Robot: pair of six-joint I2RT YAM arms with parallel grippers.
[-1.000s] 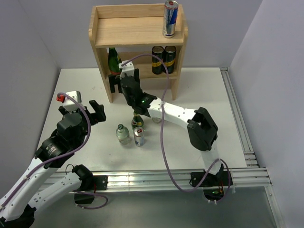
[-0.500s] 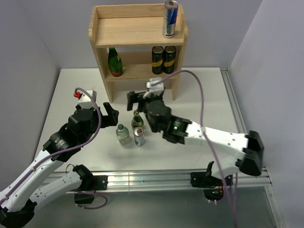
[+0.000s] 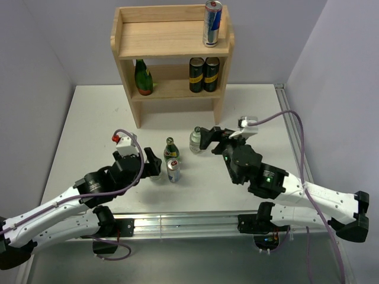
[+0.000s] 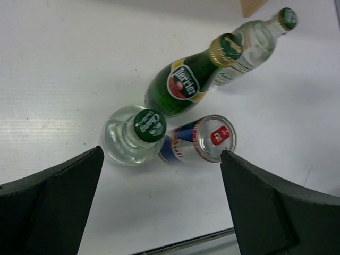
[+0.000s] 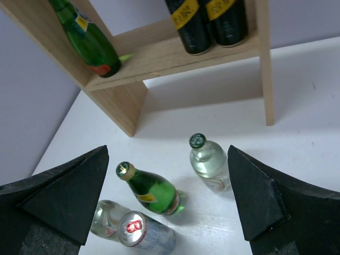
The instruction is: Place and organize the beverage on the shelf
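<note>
The wooden shelf [image 3: 172,44] stands at the back. A silver-and-blue can [image 3: 212,22] stands on its top board and a green bottle [image 3: 143,77] on its lower tier. On the table stand a green bottle [image 3: 171,148], a can [image 3: 173,170] and two clear bottles [image 3: 195,140] [image 3: 156,175]. My left gripper [image 3: 151,163] is open and empty, just above the near clear bottle [image 4: 133,141] and can [image 4: 204,141]. My right gripper [image 3: 204,137] is open and empty, beside the far clear bottle [image 5: 211,162] and facing the green bottle [image 5: 154,191].
Two dark cans with yellow bands [image 3: 204,74] stand at the right of the shelf's lower tier. Grey walls close in the table on three sides. A metal rail [image 3: 296,148] runs along the right edge and another along the front.
My right gripper has drawn back right, towards the front. My left arm has swung in and lowered over the drinks.
</note>
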